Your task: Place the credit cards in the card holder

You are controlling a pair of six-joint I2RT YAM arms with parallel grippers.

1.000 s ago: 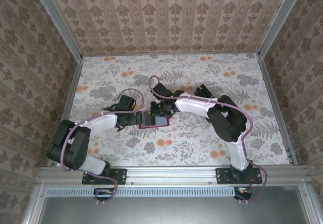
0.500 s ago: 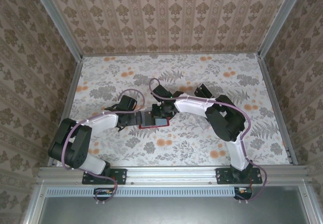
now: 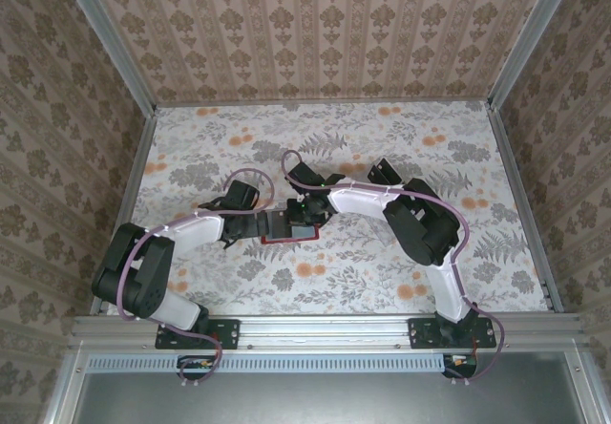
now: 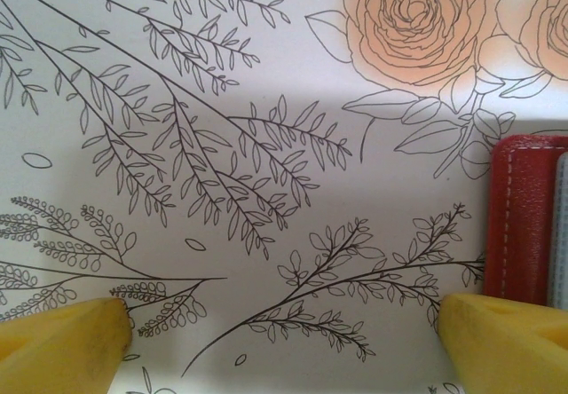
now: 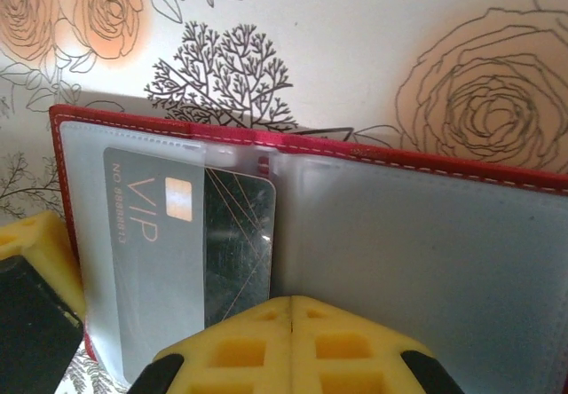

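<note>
Shifting a little to the left over the last second, the right hand has crowded in over the open card holder. From above, less of the dark credit card shows than before. I read that as the card being pushed deeper into its pocket, so it looks nearly seated but not yet home.

The right hand's fingers are pressed together with nothing visible between them, and their tips sit at the card's near edge. The card lies in the holder's left clear sleeve, its right part poking out toward the fold.

The left hand is spread wide and empty, low over the bench, with the holder's red edge just beside one of its fingers. The holder lies flat mid-bench between both hands.
</note>
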